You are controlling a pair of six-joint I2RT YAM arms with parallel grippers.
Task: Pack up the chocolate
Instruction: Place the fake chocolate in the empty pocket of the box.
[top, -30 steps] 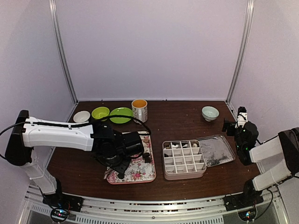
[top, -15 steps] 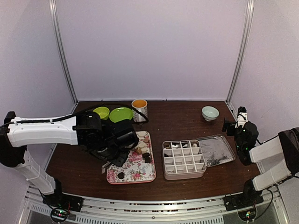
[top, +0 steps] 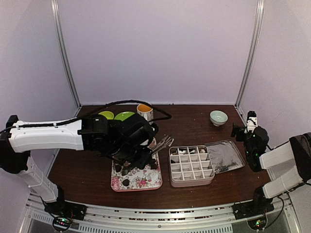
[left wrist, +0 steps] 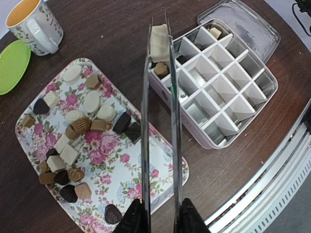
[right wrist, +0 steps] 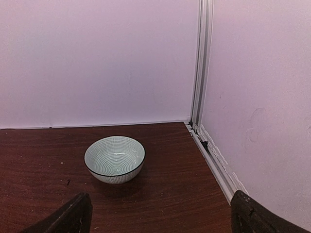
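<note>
1. Top external view, far left: the left arm (top: pixel 48 136) reaches in over the floral tray (top: pixel 146 180), which lies near the front edge of the table (top: pixel 189 121). Bare wood stays open in the centre of the frame, from the tray and box back to the wall.
2. Just right of the tray sits the divided box (top: pixel 191 182), with its lid (top: pixel 224 156) lying just beside it on the right. The right arm (top: pixel 277 155) stands at the frame's right edge, well apart from both.
3. Left wrist view, bottom centre: the left gripper (left wrist: pixel 163 219) is clamped on the metal tongs (left wrist: pixel 146 145). Their blades are nearly together and pinch one white chocolate piece (left wrist: pixel 159 36) at upper centre, just outside a corner of the box. I cannot tell whether it touches the box.
4. Right wrist view: the right gripper (right wrist: pixel 159 206) has its fingers (right wrist: pixel 73 213) wide apart in the lower corners and holds nothing.
5. Counted, left to right:
   - one green bowl (top: pixel 106 115)
   - one green plate (top: pixel 125 115)
   - one mug (top: pixel 145 110)
   - roughly twenty loose chocolates (left wrist: pixel 80 127) on the tray
   - a few more pieces in the box
   - one pale bowl (top: pixel 218 117) at upper right
</note>
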